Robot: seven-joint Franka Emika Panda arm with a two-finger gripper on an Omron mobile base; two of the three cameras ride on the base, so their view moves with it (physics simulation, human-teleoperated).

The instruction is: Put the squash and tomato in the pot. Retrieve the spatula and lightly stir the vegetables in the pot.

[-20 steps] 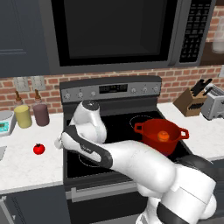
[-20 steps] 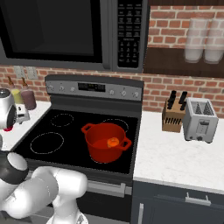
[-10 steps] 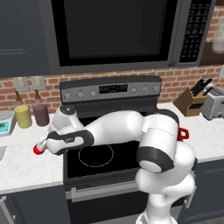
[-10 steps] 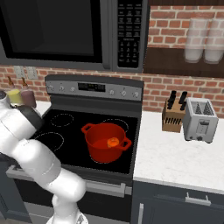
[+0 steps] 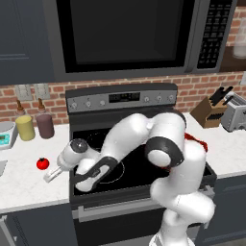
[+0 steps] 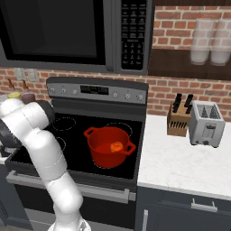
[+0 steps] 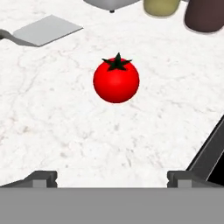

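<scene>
One vegetable is left out: the tomato [image 7: 116, 78] sits alone on the white counter [image 7: 65, 131] left of the stove [image 5: 139, 168], while the squash [image 6: 116, 146] lies in the pot [image 6: 109, 145]. I hold my gripper [image 7: 112, 177] near the tomato, jaws spread wide and empty, to straddle it. Beyond it lies the spatula [image 7: 41, 31], ready for stirring.

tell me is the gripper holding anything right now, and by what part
Nothing is held. The gripper is open, its fingertips spread wide over the white counter, and the tomato sits ahead of them, untouched.
</scene>
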